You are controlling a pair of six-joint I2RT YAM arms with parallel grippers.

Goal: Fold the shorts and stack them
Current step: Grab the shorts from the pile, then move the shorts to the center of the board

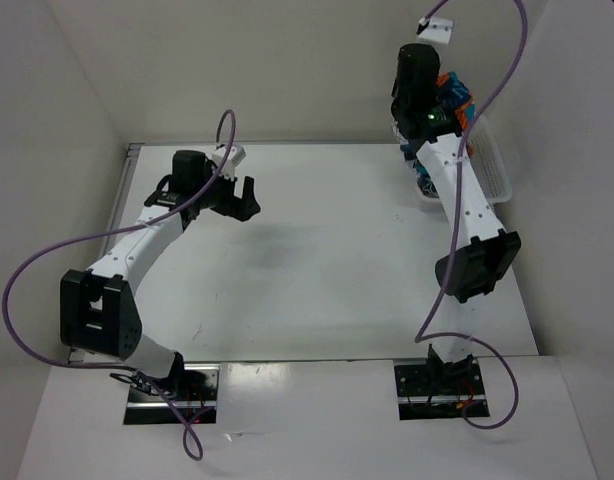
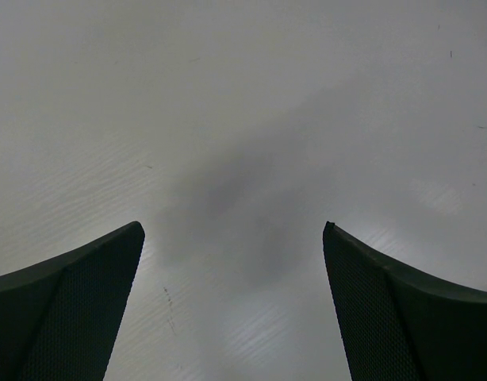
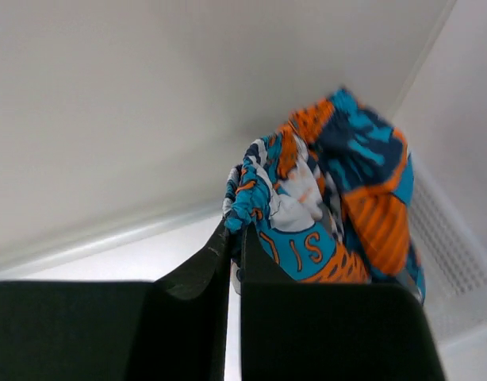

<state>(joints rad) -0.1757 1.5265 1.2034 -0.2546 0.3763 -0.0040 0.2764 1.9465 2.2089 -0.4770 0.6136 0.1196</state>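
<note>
Item 1, the table: we record a white top walled by pale panels on the left, far and right sides. It fills the left wrist view as bare white surface under a soft shadow.

Item 2, the right arm: it stretches from its base at the near edge to the far right corner, with a purple cable looping above it.

Item 3, the left arm: it bends over the left half of the table, its wrist toward the far left.

Item 4, the white mesh basket: it stands at the far right edge of the table, partly under the right arm.

Item 5, the shorts: these are bunched and lifted at the far right corner, hanging over the basket. From above we see only a teal and orange patch beside the right wrist. We cannot tell whether the lower end touches the basket.

Item 6, the right gripper: its fingers are pressed together on a gathered teal edge of the shorts.

Item 7, the left gripper: its fingers stand wide apart and hold nothing, above the bare table at the far left.
</note>
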